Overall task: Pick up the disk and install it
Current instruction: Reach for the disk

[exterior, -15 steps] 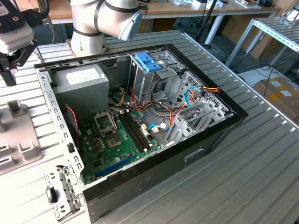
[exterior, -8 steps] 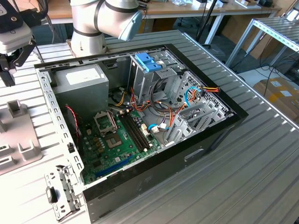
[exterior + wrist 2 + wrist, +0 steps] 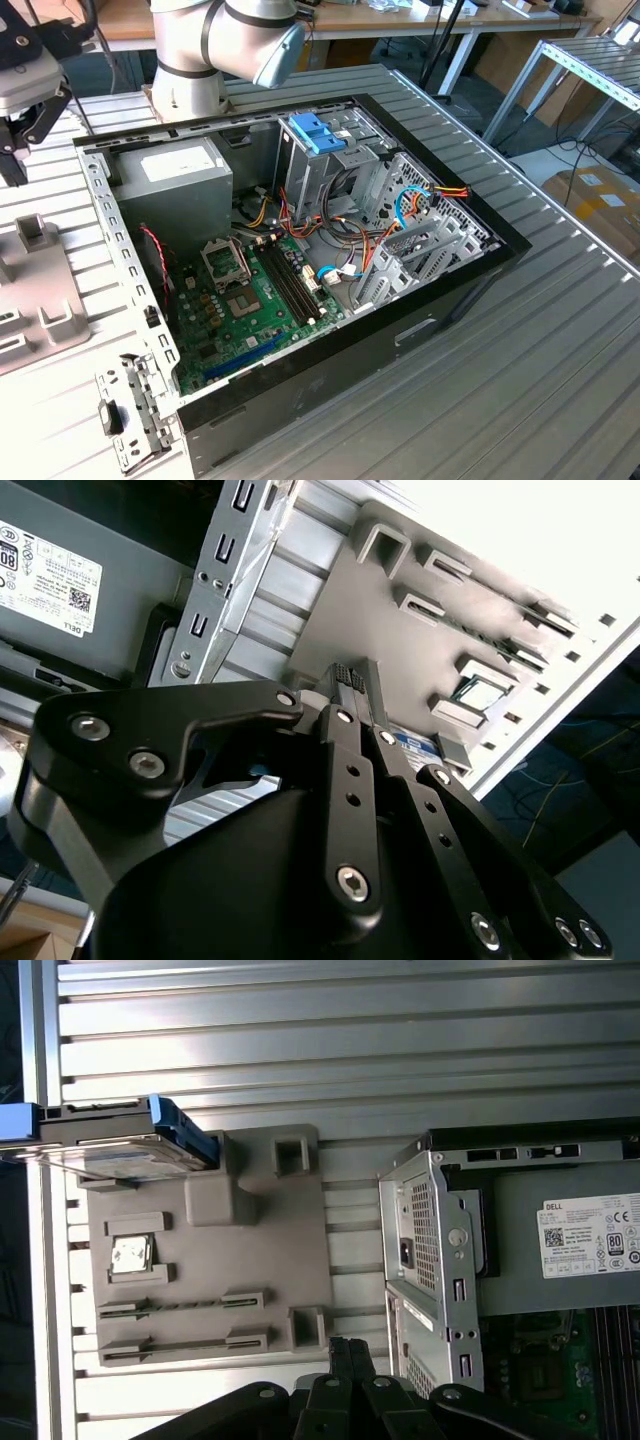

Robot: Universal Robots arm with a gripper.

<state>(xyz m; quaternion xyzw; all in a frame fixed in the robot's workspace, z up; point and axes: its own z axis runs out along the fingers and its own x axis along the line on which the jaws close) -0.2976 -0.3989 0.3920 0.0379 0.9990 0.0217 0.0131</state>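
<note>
Black pincer [image 3: 352, 672], closed and empty, hangs over one edge of a grey fixture plate [image 3: 270, 1250]; the disk [image 3: 120, 1145] sits at the plate's opposite end, long axis along that edge.

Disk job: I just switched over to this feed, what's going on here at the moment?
The arm's gripper is empty, jaws closed together, and hangs over the grey fixture plate beside the open computer case. The disk, in its blue carrier, sits at one corner of that plate with nothing gripping it. It has not been picked up or installed yet.
</note>
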